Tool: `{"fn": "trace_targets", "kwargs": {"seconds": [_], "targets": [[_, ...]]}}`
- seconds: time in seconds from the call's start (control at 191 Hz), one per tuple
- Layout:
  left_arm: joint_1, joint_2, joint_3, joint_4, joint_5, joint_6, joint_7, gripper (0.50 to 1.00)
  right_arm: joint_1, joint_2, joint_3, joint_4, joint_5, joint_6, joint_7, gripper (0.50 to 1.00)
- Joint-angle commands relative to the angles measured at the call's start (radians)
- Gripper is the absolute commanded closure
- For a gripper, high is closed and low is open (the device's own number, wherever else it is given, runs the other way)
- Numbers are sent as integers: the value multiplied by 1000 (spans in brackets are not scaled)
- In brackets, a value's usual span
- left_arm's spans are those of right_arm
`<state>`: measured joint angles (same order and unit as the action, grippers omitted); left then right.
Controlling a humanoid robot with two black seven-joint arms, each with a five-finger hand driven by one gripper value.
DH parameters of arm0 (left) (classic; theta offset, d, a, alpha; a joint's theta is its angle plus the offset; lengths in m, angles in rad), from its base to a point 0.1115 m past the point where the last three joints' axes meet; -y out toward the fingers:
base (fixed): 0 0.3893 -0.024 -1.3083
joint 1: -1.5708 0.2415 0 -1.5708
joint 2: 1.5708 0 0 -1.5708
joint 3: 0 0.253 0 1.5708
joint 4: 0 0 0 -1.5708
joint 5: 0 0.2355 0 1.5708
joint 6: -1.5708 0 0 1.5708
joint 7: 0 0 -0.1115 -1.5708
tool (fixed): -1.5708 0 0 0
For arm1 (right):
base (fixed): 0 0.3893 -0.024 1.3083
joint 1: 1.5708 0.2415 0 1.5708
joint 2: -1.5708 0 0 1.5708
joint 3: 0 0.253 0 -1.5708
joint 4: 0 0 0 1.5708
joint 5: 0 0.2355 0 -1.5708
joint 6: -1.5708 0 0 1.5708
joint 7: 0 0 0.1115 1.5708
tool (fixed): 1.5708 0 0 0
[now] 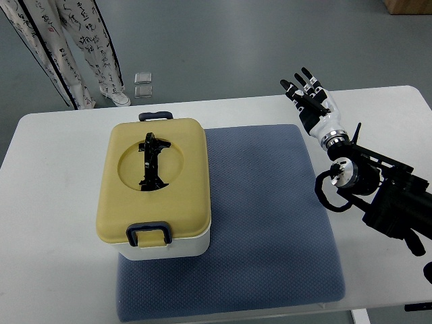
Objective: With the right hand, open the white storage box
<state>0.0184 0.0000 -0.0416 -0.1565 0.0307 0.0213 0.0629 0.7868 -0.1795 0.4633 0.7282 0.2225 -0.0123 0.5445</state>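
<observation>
The white storage box [159,189] is seen on the blue mat [270,223] on the worktop [47,202], lid shut and both latches closed. The right hand [312,101] is held well apart from it, fingers [300,84] spread, nothing gripped. The reach is not begun; next, a latch must be reached and lifted.

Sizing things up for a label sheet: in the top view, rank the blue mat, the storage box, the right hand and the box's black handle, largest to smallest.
1. Blue mat
2. Storage box
3. Right hand, fingers spread and holding nothing
4. Black handle

The hand and handle look close in size; that order is unsure.
</observation>
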Motion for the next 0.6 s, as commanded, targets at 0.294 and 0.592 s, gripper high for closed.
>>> {"fn": "trace_targets", "kwargs": {"seconds": [0.294,0.592], "targets": [[-1,0,0,0,-2,2,0,500,0,-2,0,-1,0,0,0,570],[-9,0,-1,0,-2,2,0,500,2,-3,0,-1,1,0,0,570]]}}
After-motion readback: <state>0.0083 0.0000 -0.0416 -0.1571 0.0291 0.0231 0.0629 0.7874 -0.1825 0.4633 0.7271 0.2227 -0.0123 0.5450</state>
